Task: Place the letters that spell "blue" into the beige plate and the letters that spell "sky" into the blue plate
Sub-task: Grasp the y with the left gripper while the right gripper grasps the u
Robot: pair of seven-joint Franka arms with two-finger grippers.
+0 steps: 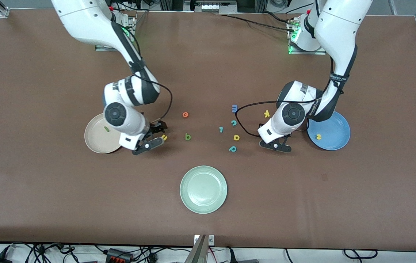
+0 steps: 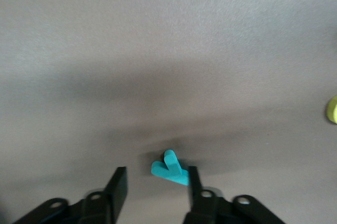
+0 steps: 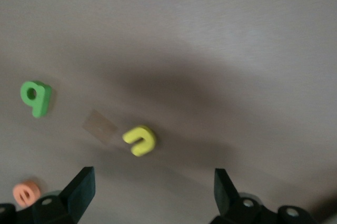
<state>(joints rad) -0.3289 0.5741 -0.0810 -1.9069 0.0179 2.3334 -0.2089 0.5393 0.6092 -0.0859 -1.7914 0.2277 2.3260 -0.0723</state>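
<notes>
The green "l" (image 1: 106, 128) lies in the beige plate (image 1: 96, 143). My right gripper (image 1: 156, 136) (image 3: 152, 182) hangs open beside that plate, low over the table. The yellow "u" (image 1: 164, 137) (image 3: 140, 140) lies just past its fingertips. The green "b" (image 1: 188, 137) (image 3: 36, 97) and orange "e" (image 1: 185, 114) (image 3: 26, 193) lie loose nearby. The yellow "s" (image 1: 318, 137) rests in the blue plate (image 1: 336, 145), and the yellow "k" (image 1: 266, 113) is on the table. My left gripper (image 1: 276, 145) (image 2: 156, 177) is open beside the blue plate. The teal "y" (image 2: 169, 168) sits between its fingers against one of them, hidden in the front view.
A pale green plate (image 1: 203, 189) sits nearest the front camera. Mid-table lie a blue "m" (image 1: 234, 108), teal "c" (image 1: 233, 123), teal "p" (image 1: 232, 148), a yellow "d"-like letter (image 1: 236, 137) and another small teal letter (image 1: 221, 129).
</notes>
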